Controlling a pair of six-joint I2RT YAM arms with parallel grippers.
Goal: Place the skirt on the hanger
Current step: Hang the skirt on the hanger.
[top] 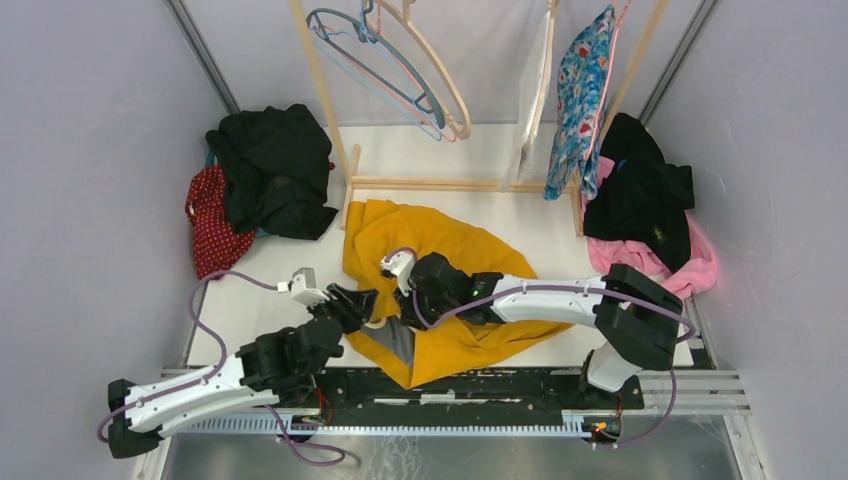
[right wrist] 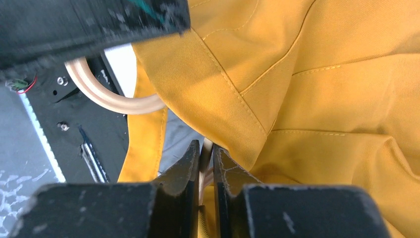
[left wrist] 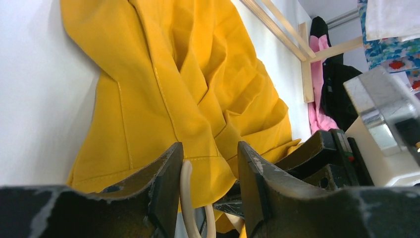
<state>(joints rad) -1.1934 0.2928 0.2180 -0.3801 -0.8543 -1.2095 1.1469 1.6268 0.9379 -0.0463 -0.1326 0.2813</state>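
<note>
Plain yellow skirt mid-frame, long axis upper-left to lower-right; cream hanger at lower-left hem, pinched by narrow right pincer; left pincer half-wide, loose around it.

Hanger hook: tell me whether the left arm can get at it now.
Likely yes: the left end effector stands open with the hanger hook between its fingers; the yellow skirt lies just beyond.

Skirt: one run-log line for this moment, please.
left gripper open around hanger | right gripper shut on hanger | skirt lying on table
</note>
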